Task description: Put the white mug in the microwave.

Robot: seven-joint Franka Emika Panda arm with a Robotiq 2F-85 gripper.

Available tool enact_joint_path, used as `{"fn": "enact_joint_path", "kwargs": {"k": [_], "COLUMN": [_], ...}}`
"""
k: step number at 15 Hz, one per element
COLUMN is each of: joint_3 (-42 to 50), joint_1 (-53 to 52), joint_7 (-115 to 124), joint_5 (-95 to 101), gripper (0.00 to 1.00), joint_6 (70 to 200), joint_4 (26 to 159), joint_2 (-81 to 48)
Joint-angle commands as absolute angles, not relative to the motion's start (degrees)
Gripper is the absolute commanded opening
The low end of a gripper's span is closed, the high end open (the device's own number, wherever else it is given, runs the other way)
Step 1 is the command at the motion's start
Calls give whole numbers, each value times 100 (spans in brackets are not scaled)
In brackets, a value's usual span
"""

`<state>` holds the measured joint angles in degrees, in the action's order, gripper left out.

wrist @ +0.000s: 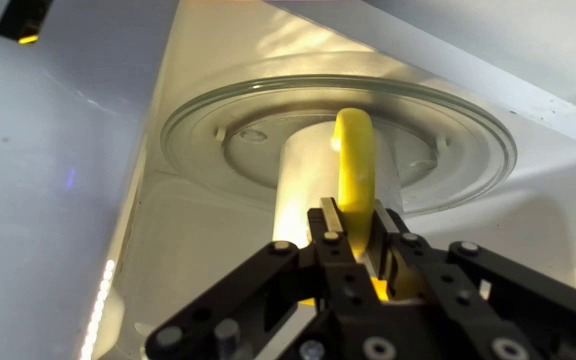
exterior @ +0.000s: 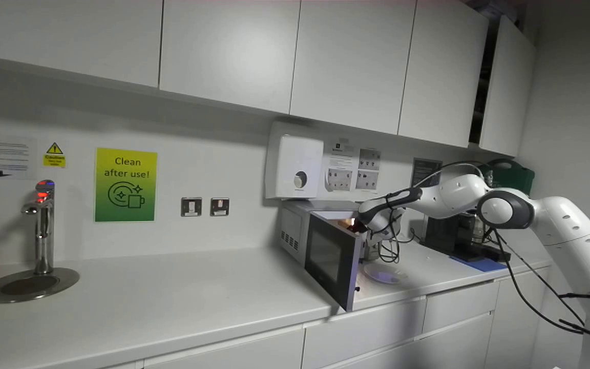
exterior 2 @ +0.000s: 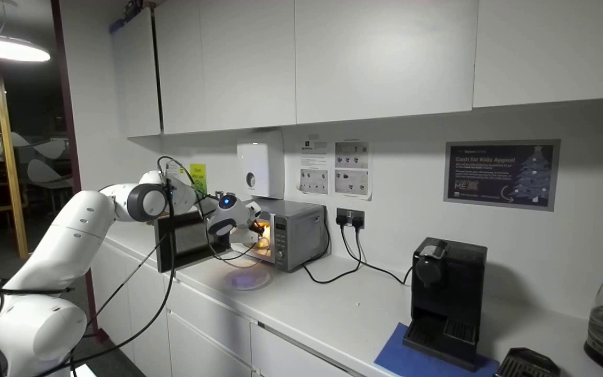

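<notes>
Above a long white counter (exterior: 172, 297), a robot arm (exterior 2: 79, 230) reaches into the lit microwave (exterior 2: 304, 235).

The door (exterior: 330, 259) stands swung wide, its free edge at the counter's front lip, more counter stretching along its outer face; a pale plate (exterior 2: 249, 279) lies before the opening. Inside, over the middle of the glass turntable (wrist: 203, 145), whose rim shows well out on either side, the gripper (wrist: 356, 216) pinches the white mug (wrist: 303, 185) by its yellow handle (wrist: 357, 170); whether the base touches glass cannot be told.
</notes>
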<state>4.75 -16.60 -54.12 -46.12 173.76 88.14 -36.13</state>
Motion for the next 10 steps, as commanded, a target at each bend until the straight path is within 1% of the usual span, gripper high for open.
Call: {"fn": "enact_joint_path", "kwargs": {"k": [1,10], "joint_3": [354,189], "joint_1": [-1593,-1544], "joint_7": [-5365,-5418], "joint_5": [-4757,-4997], "gripper": [4,4], "joint_6": [17556,17604], "joint_4": [8465,8195], "joint_2": [-3767,-3940]}}
